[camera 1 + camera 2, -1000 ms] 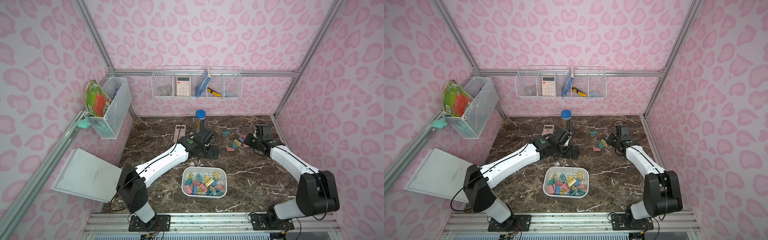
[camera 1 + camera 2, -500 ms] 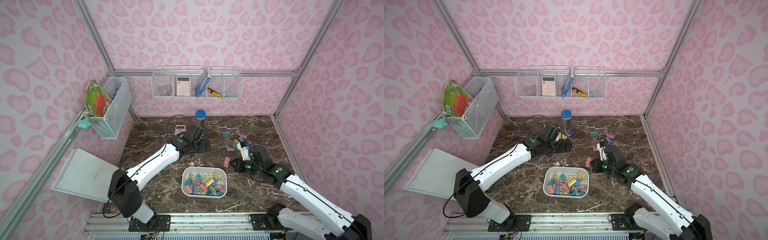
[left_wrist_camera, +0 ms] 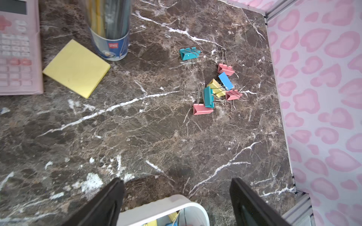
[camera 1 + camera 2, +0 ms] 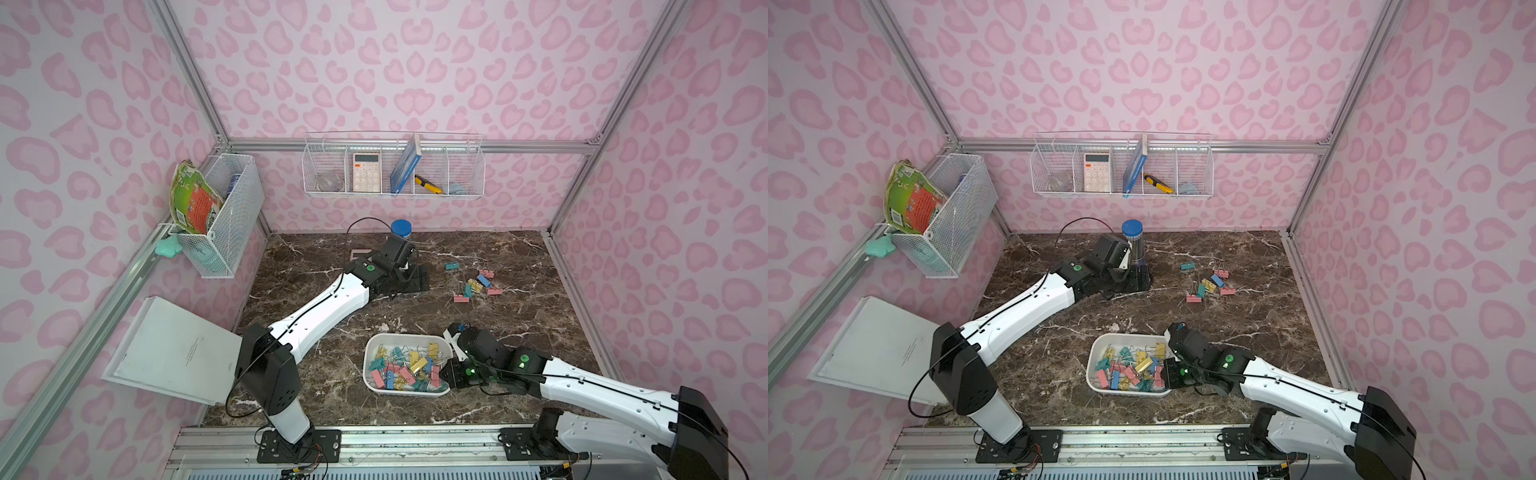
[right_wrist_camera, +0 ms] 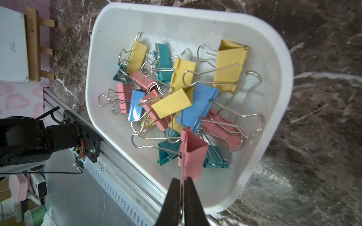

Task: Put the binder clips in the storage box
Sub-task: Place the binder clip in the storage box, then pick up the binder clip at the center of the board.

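The right jaws pinch a pink clip (image 5: 193, 152) by its wire, dangling just ahead of them over the storage box (image 5: 282, 94) near its rim – released off-centre, it could bounce out – while the left jaws gape empty, loose binder clips (image 3: 208, 96) well ahead

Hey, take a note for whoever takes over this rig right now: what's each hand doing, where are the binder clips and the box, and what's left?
Left hand: open, empty, by the pen tube.
Right hand: shut on the wire handle of a pink clip, which hangs over the storage box.
Done: a pile of clips already lies in the box.
Left: release this one, then fetch seven from the table: a lone teal clip and a cluster of six beside it.
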You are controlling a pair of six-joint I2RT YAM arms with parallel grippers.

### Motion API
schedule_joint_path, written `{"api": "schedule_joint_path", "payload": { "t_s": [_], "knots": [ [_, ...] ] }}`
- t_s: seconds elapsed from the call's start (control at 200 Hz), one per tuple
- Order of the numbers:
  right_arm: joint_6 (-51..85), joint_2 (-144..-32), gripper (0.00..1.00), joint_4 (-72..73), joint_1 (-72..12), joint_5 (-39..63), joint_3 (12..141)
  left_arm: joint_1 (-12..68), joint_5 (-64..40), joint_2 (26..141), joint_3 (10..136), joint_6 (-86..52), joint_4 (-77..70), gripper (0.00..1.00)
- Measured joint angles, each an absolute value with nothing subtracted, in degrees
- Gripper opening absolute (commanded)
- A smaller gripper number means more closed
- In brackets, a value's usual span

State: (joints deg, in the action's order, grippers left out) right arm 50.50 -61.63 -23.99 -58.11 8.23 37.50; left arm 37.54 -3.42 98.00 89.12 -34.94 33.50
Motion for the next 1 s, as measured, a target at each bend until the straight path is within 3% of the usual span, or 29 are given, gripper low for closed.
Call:
{"api": "schedule_joint_path", "payload": {
  "t_s": [0.16, 0.255, 0.395, 0.505, 0.585, 0.86, 1.005],
  "knots": [
    [50.7, -57.8, 0.44, -24.2, -57.2, 2.1, 39.2, 37.9, -6.4, 103.0, 92.5, -32.5, 31.1, 0.85],
    [49.8, -52.9, 0.51, -23.9, -52.5, -1.2, 40.3, 38.1, -8.3, 106.8, 95.2, -31.2, 29.5, 0.82],
    [47.5, -46.6, 0.58, -21.0, -34.5, -1.3, 40.2, 38.3, -10.5, 114.0, 102.4, -30.1, 28.2, 0.75],
    [45.7, -45.2, 0.59, -18.1, -18.6, 4.7, 38.6, 38.8, -11.1, 120.1, 109.1, -29.4, 27.4, 0.71],
    [44.7, -46.4, 0.59, -16.9, -12.1, 9.6, 38.1, 39.3, -11.3, 125.0, 114.1, -28.3, 27.1, 0.65],
    [42.0, -47.7, 0.60, -14.7, -8.8, 18.1, 37.2, 41.2, -10.9, 139.8, 130.6, -23.5, 30.2, 0.53],
    [41.6, -47.1, 0.60, -14.0, -8.6, 18.9, 36.8, 41.7, -9.5, 142.5, 132.7, -20.6, 32.8, 0.47]
  ]
}}
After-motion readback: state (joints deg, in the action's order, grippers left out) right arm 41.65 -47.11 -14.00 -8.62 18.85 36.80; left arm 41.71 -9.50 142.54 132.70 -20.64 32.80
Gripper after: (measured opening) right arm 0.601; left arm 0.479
